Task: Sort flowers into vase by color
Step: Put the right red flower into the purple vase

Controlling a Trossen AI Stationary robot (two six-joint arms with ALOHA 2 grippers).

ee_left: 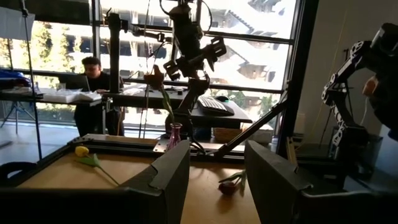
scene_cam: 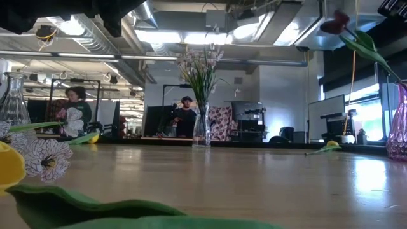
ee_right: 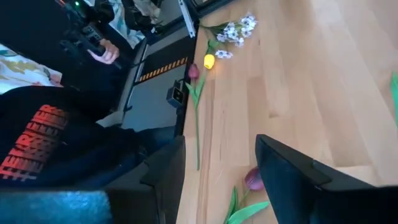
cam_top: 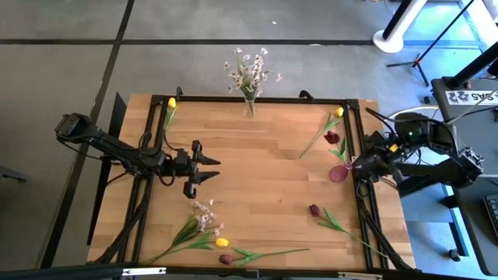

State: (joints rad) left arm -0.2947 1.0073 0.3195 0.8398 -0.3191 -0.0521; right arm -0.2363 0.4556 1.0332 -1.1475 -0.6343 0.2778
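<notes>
Right tool (cam_top: 359, 163), fingers spread, hovers by pink vase (cam_top: 339, 173); nearest loose maroon tulip (cam_top: 330, 220) lies just beside it (stem pointing toward desk's (cam_top: 257, 179) edge); left tool (cam_top: 204, 169) spread, idle.

High cam angled down over whole tabletop (cam_top: 257, 167). Low cam at surface level, faces the room. Each wrist cam looks forward past its own hand. High and low share the clear vase (cam_top: 249, 105).
</notes>
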